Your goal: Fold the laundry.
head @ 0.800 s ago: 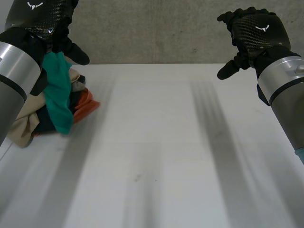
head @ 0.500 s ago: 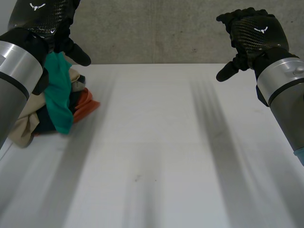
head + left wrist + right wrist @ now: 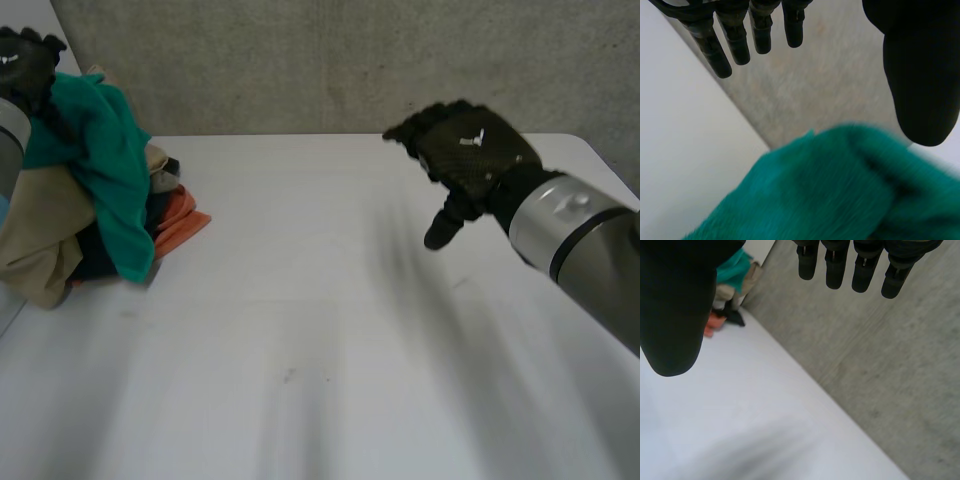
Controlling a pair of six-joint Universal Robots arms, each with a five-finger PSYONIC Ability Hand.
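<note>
At ten o'clock, a teal fleece cloth (image 3: 100, 160) is overhung by the spread-fingered left hand (image 3: 920, 75); the right hand (image 3: 465, 155) is held equally spread.

No legible text, numbers or labels.

Markings:
- Emblem (image 3: 469, 140): small, white, winged shape, on back of right hand (image 3: 482, 168). No letters readable in it.
- Mark (image 3: 8, 60): white, on back of left hand (image 3: 28, 72), at edge of head view. Too little visible to tell form or read anything.
</note>
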